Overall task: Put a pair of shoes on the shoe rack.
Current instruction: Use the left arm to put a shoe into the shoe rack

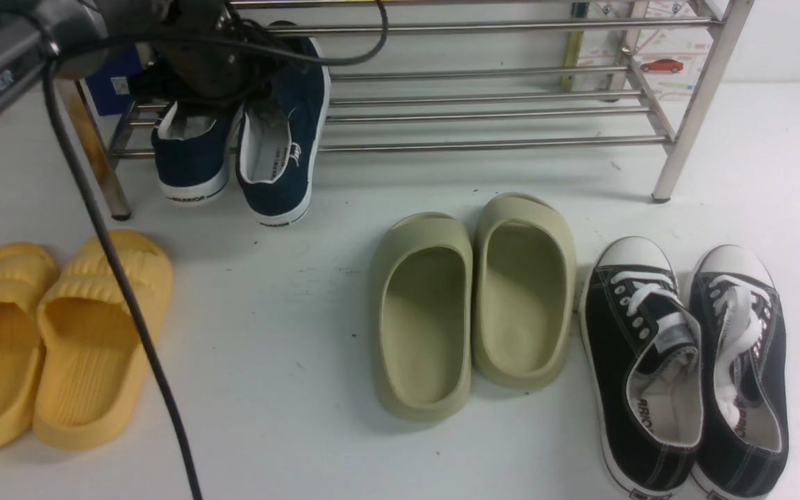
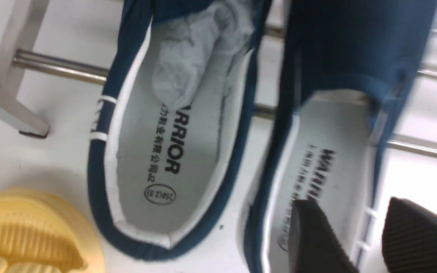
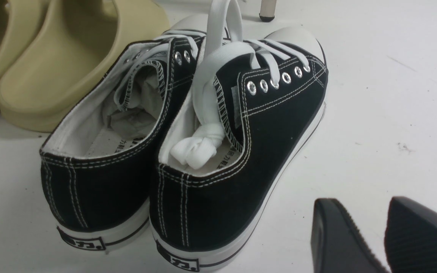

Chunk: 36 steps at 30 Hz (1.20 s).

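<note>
The two navy slip-ons lie side by side at the left end of the steel shoe rack [image 1: 497, 145], on its lowest tier. Their toes rest on the bars and their heels stick out past the front bar. The left shoe [image 1: 192, 156] lies flat and the right shoe [image 1: 282, 160] is tilted. My left arm [image 1: 198, 62] hangs over them and hides its gripper in the front view. In the left wrist view the left gripper [image 2: 349, 203] is open. One finger is inside the right shoe [image 2: 340, 45] and the other is outside its side wall. The other shoe [image 2: 157, 151] lies beside it. My right gripper [image 3: 360, 201] is open and empty above the floor.
Yellow slides [image 1: 46, 333] sit on the floor at the front left. Olive slides [image 1: 469, 305] are in the middle and black lace-up sneakers [image 1: 685, 361] at the front right, close to the right gripper [image 3: 188, 151]. The left arm's cable [image 1: 122, 292] hangs across the left side.
</note>
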Each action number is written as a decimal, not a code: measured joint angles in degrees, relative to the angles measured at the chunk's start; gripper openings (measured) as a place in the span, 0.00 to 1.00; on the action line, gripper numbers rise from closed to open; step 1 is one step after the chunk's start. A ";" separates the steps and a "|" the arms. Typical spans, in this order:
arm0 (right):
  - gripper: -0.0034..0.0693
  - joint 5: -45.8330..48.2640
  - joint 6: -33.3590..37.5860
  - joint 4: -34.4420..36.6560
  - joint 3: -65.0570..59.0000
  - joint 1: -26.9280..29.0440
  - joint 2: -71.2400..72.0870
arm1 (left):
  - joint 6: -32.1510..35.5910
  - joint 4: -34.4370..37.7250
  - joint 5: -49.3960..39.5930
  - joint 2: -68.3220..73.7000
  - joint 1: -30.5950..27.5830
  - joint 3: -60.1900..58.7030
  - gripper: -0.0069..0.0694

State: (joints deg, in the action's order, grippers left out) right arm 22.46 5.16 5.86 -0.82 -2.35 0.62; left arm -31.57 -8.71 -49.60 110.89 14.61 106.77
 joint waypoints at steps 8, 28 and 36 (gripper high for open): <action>0.38 0.00 0.00 0.00 0.00 0.00 0.00 | 13.84 14.50 -8.77 -3.86 0.00 -2.55 0.20; 0.38 0.00 0.00 0.00 0.00 0.00 0.00 | 14.94 12.57 6.03 1.38 0.00 -15.49 0.07; 0.38 0.00 0.00 0.00 0.00 0.00 0.00 | 13.53 9.72 5.12 3.00 0.00 -12.34 0.07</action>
State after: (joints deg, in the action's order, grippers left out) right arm 22.46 5.16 5.86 -0.82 -2.35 0.62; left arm -18.04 1.01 -44.48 113.89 14.61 94.43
